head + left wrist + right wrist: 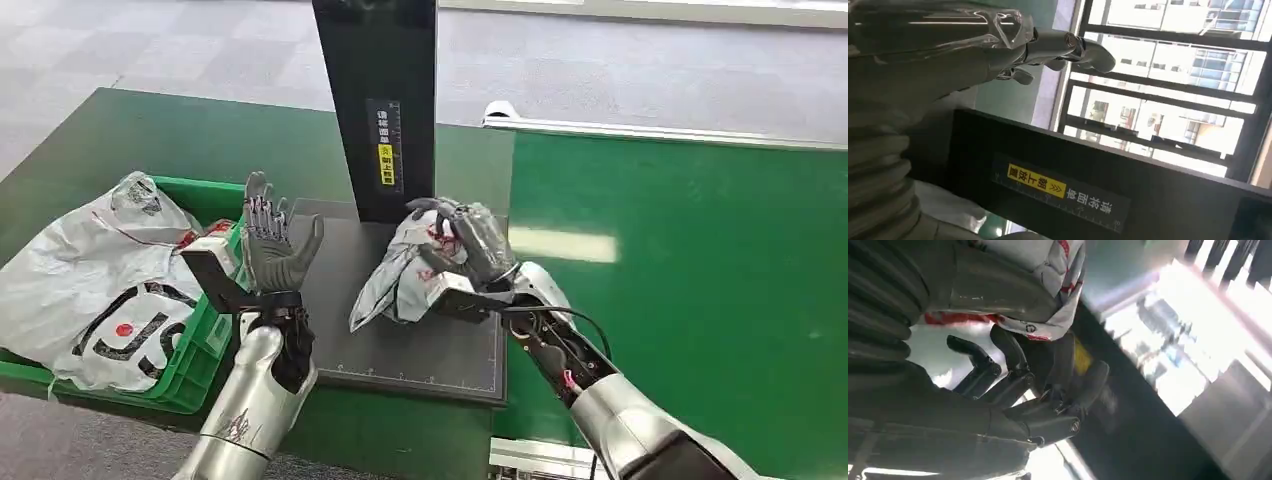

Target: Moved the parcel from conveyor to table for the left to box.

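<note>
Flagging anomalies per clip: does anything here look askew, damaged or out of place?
Nothing stands out. The right hand grips a crumpled white parcel over the dark mat; the left hand is raised and open.

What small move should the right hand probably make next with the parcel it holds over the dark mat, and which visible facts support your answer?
Probably lower the right hand and let go. It grips the white parcel, which is still being carried over the dark mat in front of the black post. The left hand waits beside it, open and upright, with the green bin on its far side.
</note>
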Available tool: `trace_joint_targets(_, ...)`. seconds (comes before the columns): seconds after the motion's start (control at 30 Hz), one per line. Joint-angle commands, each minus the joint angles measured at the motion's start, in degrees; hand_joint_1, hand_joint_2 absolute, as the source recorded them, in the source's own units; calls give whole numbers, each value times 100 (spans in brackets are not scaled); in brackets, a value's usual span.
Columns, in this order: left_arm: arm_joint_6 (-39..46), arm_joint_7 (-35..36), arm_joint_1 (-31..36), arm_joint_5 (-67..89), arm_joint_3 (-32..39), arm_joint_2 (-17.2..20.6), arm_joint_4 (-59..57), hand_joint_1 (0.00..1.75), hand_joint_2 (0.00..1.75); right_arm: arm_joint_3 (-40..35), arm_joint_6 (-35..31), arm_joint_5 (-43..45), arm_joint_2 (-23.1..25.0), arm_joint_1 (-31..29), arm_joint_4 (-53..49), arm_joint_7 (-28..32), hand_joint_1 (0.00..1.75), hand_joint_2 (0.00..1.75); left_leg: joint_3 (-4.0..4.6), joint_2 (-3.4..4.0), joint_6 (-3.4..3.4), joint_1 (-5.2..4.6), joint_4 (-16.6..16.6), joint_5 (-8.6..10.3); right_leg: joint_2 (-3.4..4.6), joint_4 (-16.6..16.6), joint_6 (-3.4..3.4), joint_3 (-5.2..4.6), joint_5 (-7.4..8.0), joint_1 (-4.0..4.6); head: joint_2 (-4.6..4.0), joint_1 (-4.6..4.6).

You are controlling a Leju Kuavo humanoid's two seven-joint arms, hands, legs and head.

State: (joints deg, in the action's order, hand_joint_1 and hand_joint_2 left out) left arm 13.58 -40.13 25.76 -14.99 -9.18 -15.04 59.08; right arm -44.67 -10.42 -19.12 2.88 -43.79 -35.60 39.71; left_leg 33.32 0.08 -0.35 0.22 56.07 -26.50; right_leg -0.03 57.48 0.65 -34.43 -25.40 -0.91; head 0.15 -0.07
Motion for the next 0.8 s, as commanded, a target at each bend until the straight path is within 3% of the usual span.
trace_joint_targets(0.03, -109, 17, 250, -80, -37, 198, -517, 0, 175, -869, 1430, 432, 180, -146, 825, 29, 175, 175, -14, -3, -3, 2, -5, -1, -3, -3, -6, 13, -2, 3, 0, -2)
trace_joint_targets(0.17, -106, 13, 348, -126, -35, 218, -649, 0, 175, -765, 2151, 1153, 128, 241, 283, 29, 175, 175, -21, 1, -2, 7, -6, -4, 2, -12, -5, 24, -1, 8, -2, 0)
trace_joint_targets(0.33, -51, 13, 228, -175, 14, 241, -593, 0, 175, 261, 3278, 2635, -22, 713, -727, 29, 175, 175, -25, -7, -3, 9, -6, -6, -6, -12, -8, 29, -6, 10, -2, 2)
trace_joint_targets(0.5, -39, 13, 179, -182, 24, 277, -555, 0, 175, 579, 3466, 2915, -71, 749, -713, 8, 175, 175, -14, -5, -2, 3, -4, -1, -4, -6, -4, 15, -2, 4, -2, 0)
trace_joint_targets(0.53, -22, 13, 147, -184, 34, 308, -530, 0, 175, 834, 3423, 3078, -89, 756, -679, -359, 105, 175, -21, -7, -2, 8, -4, -2, -6, -10, -6, 26, -2, 9, -2, 0)
trace_joint_targets(0.57, -7, 13, 109, -181, 55, 332, -493, 0, 175, 1013, 3424, 3215, -144, 774, -730, -549, 0, 175, -14, -7, -2, 3, -5, 1, -6, -8, -4, 16, 0, 4, 0, 2)
trace_joint_targets(0.8, -128, 13, 6, -151, 4, 372, -483, 0, 175, 2062, 3709, 3872, -580, 765, -699, -945, 0, 175, -13, -15, 0, 1, -2, 0, -13, -7, -2, 19, -3, 2, 0, 0)
